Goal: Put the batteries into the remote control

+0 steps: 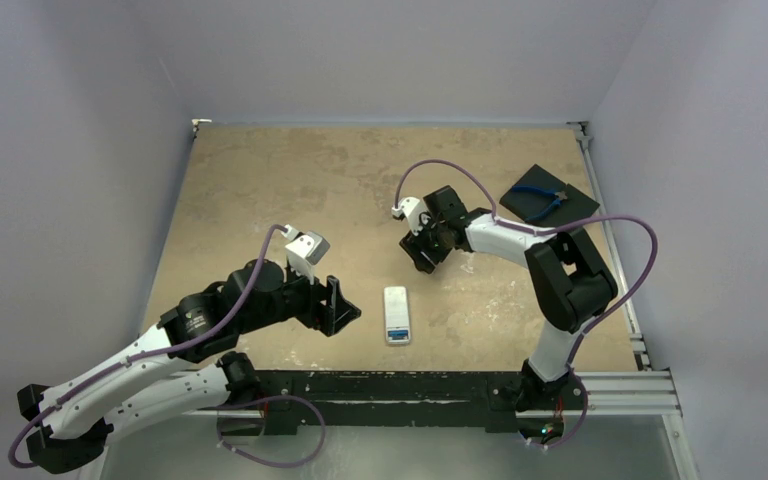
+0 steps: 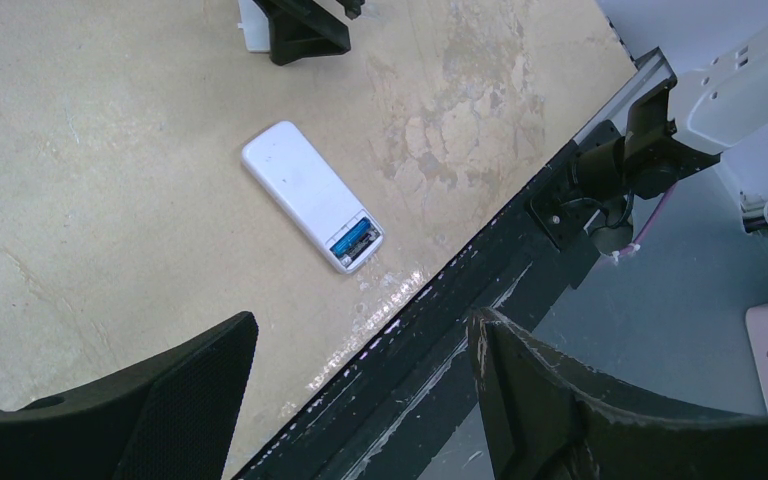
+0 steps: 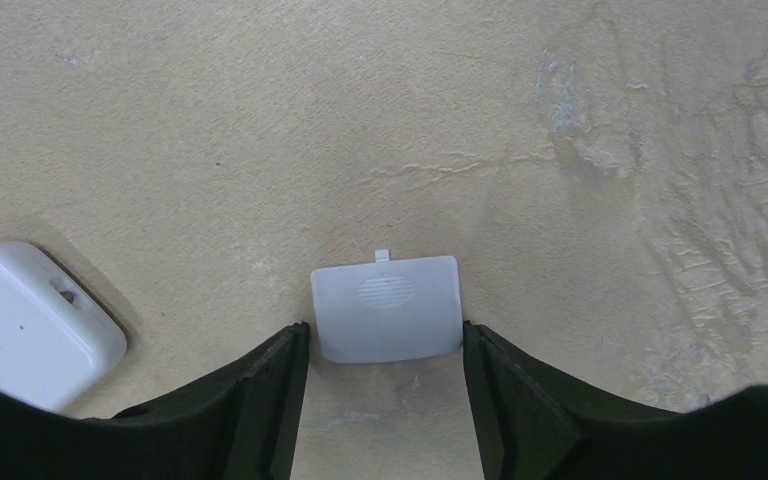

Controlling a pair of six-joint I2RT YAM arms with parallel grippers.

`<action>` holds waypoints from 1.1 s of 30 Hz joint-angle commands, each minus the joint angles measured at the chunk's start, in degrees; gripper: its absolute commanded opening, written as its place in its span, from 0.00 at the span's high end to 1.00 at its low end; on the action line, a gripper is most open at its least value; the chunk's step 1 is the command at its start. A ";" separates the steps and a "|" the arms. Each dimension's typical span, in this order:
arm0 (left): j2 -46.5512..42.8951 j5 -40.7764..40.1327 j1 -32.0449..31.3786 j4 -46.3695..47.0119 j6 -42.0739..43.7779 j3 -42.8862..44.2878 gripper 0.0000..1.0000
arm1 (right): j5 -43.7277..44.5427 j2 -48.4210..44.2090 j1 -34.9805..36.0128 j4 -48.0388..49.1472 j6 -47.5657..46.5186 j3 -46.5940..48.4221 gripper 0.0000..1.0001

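The white remote control (image 1: 396, 315) lies back up near the table's front edge, also in the left wrist view (image 2: 305, 190). Its battery bay at the near end is uncovered, with the blue battery (image 2: 350, 240) inside; I cannot make out the dark battery. The white battery cover (image 3: 387, 308) lies flat on the table between my right gripper's open fingers (image 3: 383, 330). That gripper (image 1: 424, 255) hovers low, behind the remote. My left gripper (image 1: 341, 306) is open and empty, left of the remote, its jaws wide over the table edge (image 2: 362, 318).
Blue-handled pliers (image 1: 543, 199) lie on a black square pad (image 1: 572, 208) at the back right. A white rounded piece with a slot (image 3: 30, 320) sits left of my right fingers. The black front rail (image 2: 480, 290) runs close to the remote.
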 commanded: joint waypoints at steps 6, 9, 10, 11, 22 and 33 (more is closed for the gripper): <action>-0.27 0.40 -0.17 1.87 0.50 -0.42 0.23 | 2.89 -2.00 0.49 -4.42 1.07 -1.75 0.40; -0.34 0.23 -0.16 1.83 0.45 -0.44 0.23 | 2.75 -1.48 0.68 -4.22 1.28 -1.54 0.42; -0.38 0.16 -0.16 1.84 0.47 -0.49 0.23 | 2.74 -1.29 0.84 -4.09 1.44 -1.50 0.43; -0.42 0.09 -0.16 1.78 0.42 -0.41 0.23 | 2.82 -1.19 0.97 -4.00 1.65 -1.50 0.44; 0.40 -1.05 -0.17 1.43 -0.10 -0.33 0.23 | 5.25 -3.37 1.48 -3.88 4.56 -1.51 0.67; 2.93 -6.08 -0.16 0.53 -1.81 0.01 0.25 | 6.69 -10.29 2.72 -5.99 11.56 -1.94 0.76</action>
